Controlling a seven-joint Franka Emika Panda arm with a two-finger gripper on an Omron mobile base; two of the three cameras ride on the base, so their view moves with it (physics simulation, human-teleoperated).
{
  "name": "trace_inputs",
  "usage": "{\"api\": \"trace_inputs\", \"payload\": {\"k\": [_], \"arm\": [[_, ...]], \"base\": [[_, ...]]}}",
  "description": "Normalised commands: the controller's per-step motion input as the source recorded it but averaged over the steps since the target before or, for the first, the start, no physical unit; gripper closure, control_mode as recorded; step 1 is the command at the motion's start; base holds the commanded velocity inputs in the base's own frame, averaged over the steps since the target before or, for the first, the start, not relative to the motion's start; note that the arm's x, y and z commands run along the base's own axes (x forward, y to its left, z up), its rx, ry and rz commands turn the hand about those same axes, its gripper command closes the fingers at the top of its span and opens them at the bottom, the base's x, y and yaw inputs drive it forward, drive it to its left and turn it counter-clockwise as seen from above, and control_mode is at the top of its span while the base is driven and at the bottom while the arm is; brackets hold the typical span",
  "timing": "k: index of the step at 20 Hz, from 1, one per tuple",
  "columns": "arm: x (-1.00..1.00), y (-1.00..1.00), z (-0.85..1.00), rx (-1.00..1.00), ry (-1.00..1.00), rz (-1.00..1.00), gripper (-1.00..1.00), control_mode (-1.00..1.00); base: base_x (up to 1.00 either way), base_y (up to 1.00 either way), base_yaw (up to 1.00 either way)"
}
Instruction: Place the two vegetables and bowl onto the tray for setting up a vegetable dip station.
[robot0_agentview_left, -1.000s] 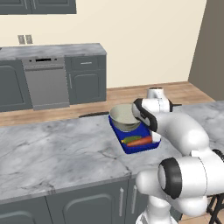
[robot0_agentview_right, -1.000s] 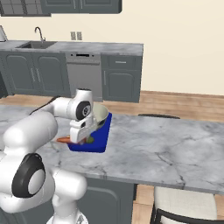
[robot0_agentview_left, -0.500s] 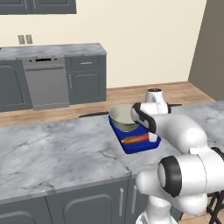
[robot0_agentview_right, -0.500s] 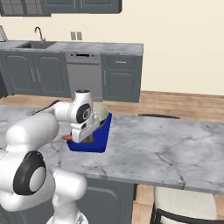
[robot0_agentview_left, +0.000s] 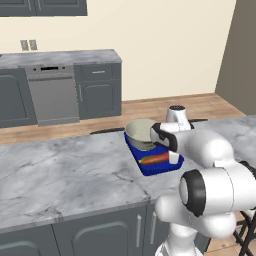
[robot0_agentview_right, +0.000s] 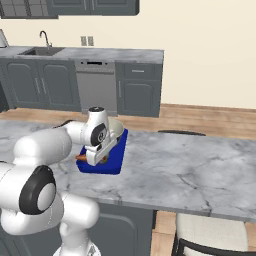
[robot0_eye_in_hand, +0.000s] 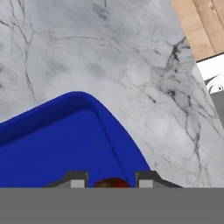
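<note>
1. The bowl (robot0_agentview_left: 141, 134) stood on the far end of the tray (robot0_agentview_left: 155, 167).
2. The carrot (robot0_agentview_left: 154, 159) was at the gripper, over the tray's near half.
3. The gripper (robot0_eye_in_hand: 108, 180) hung over the tray's near right corner, fingers (robot0_eye_in_hand: 77, 180) slightly apart, with the carrot between them; whether they gripped it I cannot tell.
4. The tray sat with plenty of counter on either side.

The tray (robot0_agentview_left: 150, 167) is a shallow deep-blue rectangle with low raised edges and rounded corners, lying flat on the grey marbled tabletop (robot0_agentview_left: 65, 175). The bowl (robot0_agentview_left: 140, 134), round and silvery-grey with a pale beige-green inside, sits upright on the tray's far end. The carrot (robot0_agentview_left: 155, 159), small, tapered and orange, is at the gripper, over the tray's near part, just in front of the bowl. The cucumber cannot be made out.
</note>
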Motion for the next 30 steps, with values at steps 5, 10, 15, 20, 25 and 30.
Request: {"api": "trace_inputs", "payload": {"k": [5, 10, 15, 20, 25, 30], "arm": [[0.22, -0.09, -0.09, 0.00, 0.01, 0.00, 1.00, -1.00], [0.17, -0.07, -0.06, 0.00, 0.02, 0.02, 1.00, -1.00], [0.07, 0.00, -0.08, 0.00, 0.00, 0.02, 1.00, -1.00], [0.01, 0.00, -0.12, 0.00, 0.00, 0.04, 1.00, -1.00], [0.00, 0.00, -0.14, -0.01, 0.03, 0.01, 1.00, -1.00], [0.00, -0.02, -0.11, -0.01, 0.02, 0.00, 1.00, -1.00]], "base": [[0.00, 0.00, 0.00], [0.00, 0.00, 0.00], [0.00, 0.00, 0.00], [0.00, 0.00, 0.00], [0.00, 0.00, 0.00], [0.00, 0.00, 0.00]]}}
